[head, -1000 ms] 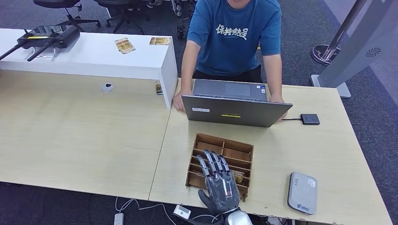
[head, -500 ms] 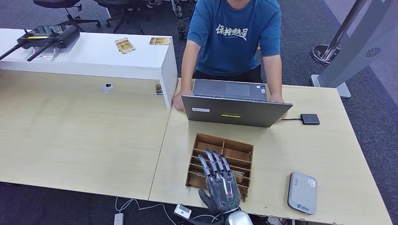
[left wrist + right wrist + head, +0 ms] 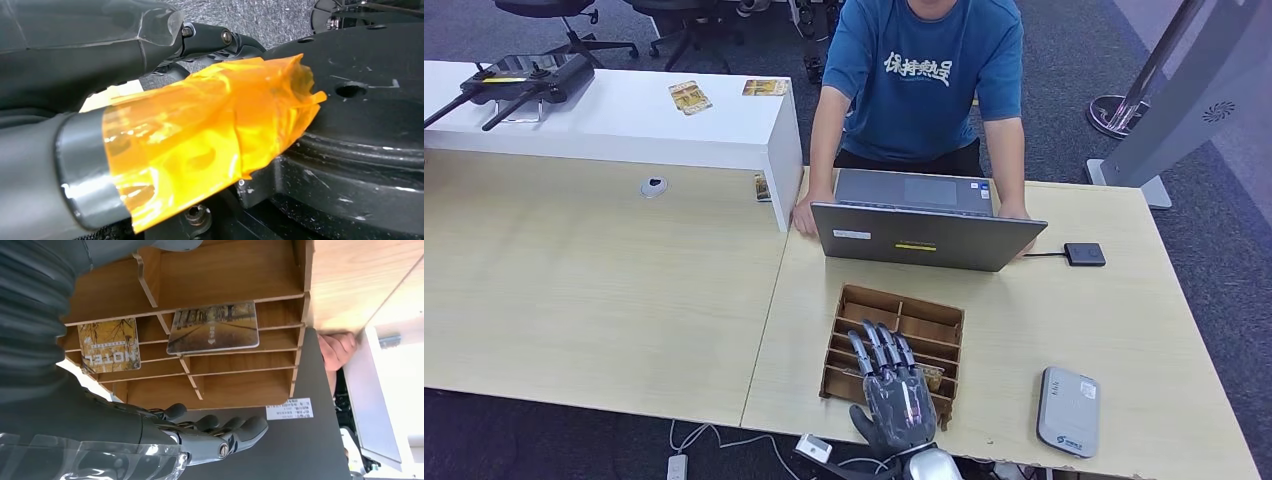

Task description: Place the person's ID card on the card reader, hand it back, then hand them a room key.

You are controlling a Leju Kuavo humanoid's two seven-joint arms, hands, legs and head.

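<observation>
The robot's right hand (image 3: 894, 400) hovers over the near end of the brown wooden slotted card organiser (image 3: 921, 324), palm down, fingers stretched forward and slightly apart, grasping nothing; from the right wrist camera the same hand (image 3: 200, 437) has its dark fingers (image 3: 240, 429) lying side by side, clear of the cards. Two room key cards sit in the organiser's slots: a card printed with a tree-lined avenue (image 3: 213, 328) and beside it, in the neighbouring slot, a yellowish card marked with hotel lettering (image 3: 109, 346); neither is touched. The left hand (image 3: 150, 130) appears from its own wrist camera, its thumb wrapped in crinkled orange film, and it is released. Beyond the organiser an open grey laptop (image 3: 924, 235) stands with its back toward the robot, and a person in a blue T-shirt (image 3: 924, 70) leans on the light wooden desk (image 3: 604, 290) with a hand at either side of it. The flat grey-white card reader (image 3: 1067, 411) lies near the desk's front edge, to the right of the organiser and well apart from it. A small black box on a cable (image 3: 1084, 254) rests right of the laptop. On the raised white counter (image 3: 624, 120) at the left lie two more printed cards (image 3: 690, 97) and a black drone-like device (image 3: 524, 78).
</observation>
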